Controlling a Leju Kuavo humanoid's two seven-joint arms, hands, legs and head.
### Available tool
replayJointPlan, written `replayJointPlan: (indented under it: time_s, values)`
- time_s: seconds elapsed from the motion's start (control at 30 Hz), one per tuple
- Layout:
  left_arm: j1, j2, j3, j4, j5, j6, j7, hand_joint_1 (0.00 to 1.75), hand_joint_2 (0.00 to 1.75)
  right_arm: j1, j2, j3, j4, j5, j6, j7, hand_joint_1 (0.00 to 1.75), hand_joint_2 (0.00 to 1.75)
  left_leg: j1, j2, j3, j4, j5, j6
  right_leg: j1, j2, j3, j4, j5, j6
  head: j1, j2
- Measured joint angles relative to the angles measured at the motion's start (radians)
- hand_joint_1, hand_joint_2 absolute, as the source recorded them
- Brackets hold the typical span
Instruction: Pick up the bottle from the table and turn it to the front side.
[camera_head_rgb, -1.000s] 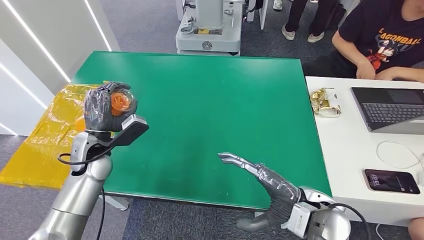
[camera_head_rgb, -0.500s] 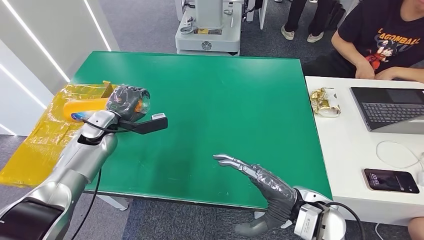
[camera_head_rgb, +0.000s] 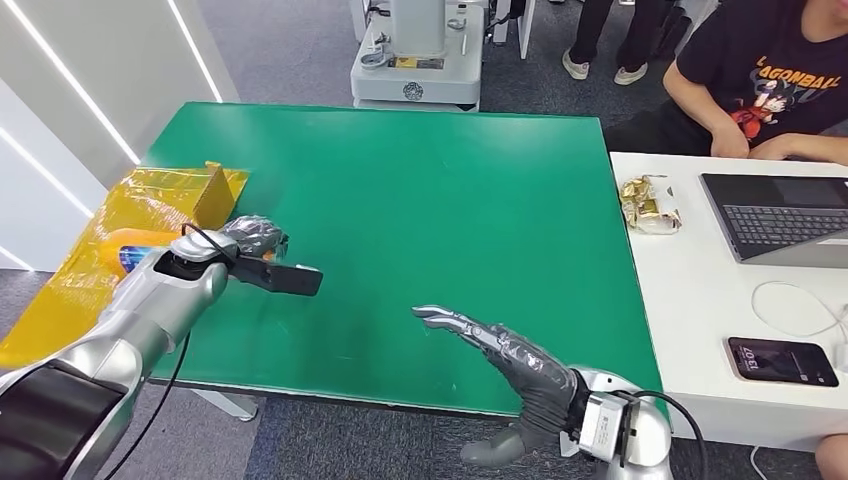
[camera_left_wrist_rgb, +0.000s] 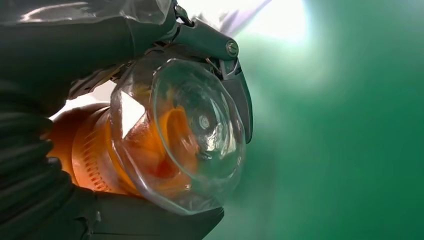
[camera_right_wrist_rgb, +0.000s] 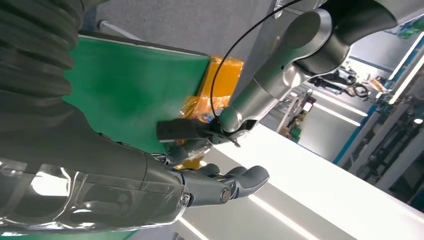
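My left hand (camera_head_rgb: 252, 236) grips an orange-juice bottle (camera_head_rgb: 135, 246) low over the left edge of the green table (camera_head_rgb: 430, 200), the bottle lying sideways with its label end pointing left past my wrist. In the left wrist view the bottle's clear cap faces the camera, with my left hand (camera_left_wrist_rgb: 115, 50) wrapped around the orange body. My right hand (camera_head_rgb: 500, 350) hovers flat and open over the table's near edge, fingers stretched toward the left. The right wrist view shows my right hand (camera_right_wrist_rgb: 150, 185) empty, and the left arm with the bottle (camera_right_wrist_rgb: 202, 107) beyond it.
A yellow plastic bag (camera_head_rgb: 90, 270) lies over the table's left edge, under the bottle. At the right, a white desk (camera_head_rgb: 700, 300) carries a laptop (camera_head_rgb: 780, 215), a phone (camera_head_rgb: 785, 362) and a snack wrapper (camera_head_rgb: 650, 205). A person (camera_head_rgb: 770, 80) sits behind it.
My left arm has swung down and turned, bringing the bottle from higher up to lying sideways near the table's left edge. My right hand drifted slightly left.
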Motion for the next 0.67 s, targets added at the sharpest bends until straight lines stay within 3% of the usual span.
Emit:
replayJointPlan:
  time_s: [0.23,0.43,0.67]
  values:
    - [-0.008,0.058,-0.014,0.033,0.016,-0.102,-0.019,1.75,1.75,-0.071,0.002,0.013,0.065,-0.043,0.000,0.000,0.00,1.75,0.000,0.000,0.000,0.000,0.001,-0.001,0.000,0.000,0.000,0.000,0.000,0.000,0.000,0.000]
    - [-0.008,0.097,-0.015,0.042,0.043,-0.117,-0.088,1.75,1.75,-0.089,0.003,0.017,0.096,-0.062,0.000,0.000,0.00,1.75,0.000,-0.001,-0.001,0.000,0.001,-0.001,0.000,-0.001,0.000,0.000,0.000,0.000,0.000,0.000]
    - [-0.007,0.105,-0.015,0.043,0.061,-0.108,-0.142,1.75,1.75,-0.116,0.003,0.019,0.124,-0.089,0.000,0.000,0.00,1.75,0.000,-0.001,-0.001,0.000,0.001,-0.001,0.000,-0.001,-0.001,0.000,0.000,0.000,0.000,0.000]
